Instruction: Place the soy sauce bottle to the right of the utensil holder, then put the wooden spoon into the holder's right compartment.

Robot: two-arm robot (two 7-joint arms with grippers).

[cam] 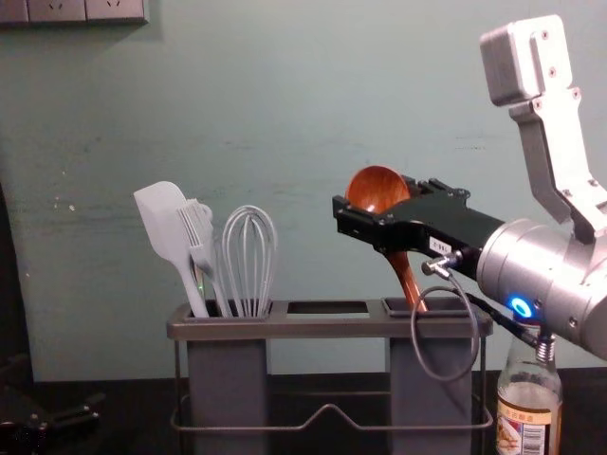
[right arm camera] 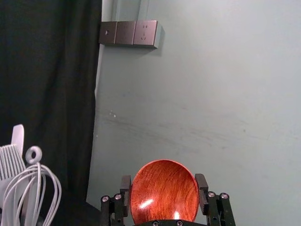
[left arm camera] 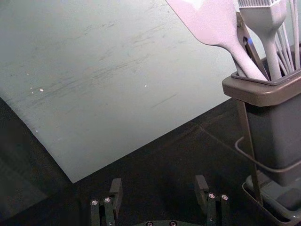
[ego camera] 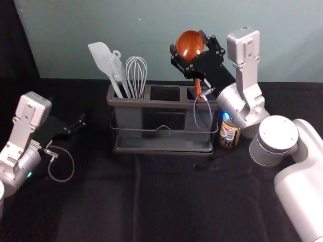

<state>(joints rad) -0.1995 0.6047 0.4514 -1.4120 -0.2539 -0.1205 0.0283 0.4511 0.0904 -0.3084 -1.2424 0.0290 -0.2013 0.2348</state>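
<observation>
My right gripper [ego camera: 187,41] is shut on the bowl of the wooden spoon [ego camera: 190,48], above the right side of the utensil holder [ego camera: 164,150]. The spoon's handle [cam: 406,278] slants down into the mouth of the right compartment [cam: 432,374]; its lower end is hidden. In the right wrist view, the spoon bowl [right arm camera: 163,193] sits between the fingers of the right gripper [right arm camera: 163,181]. The soy sauce bottle [cam: 528,403] stands upright just right of the holder, partly behind the right arm. My left gripper [ego camera: 76,125] is left of the holder; in its wrist view the left gripper [left arm camera: 159,182] stands open, holding nothing.
A spatula [cam: 167,227], a fork-like utensil [cam: 200,237] and a whisk [cam: 249,256] stand in the holder's left compartment. The middle opening [ego camera: 165,93] lies beside the spoon's compartment. Behind the black-covered table [ego camera: 166,201] is a wall with sockets [right arm camera: 125,33].
</observation>
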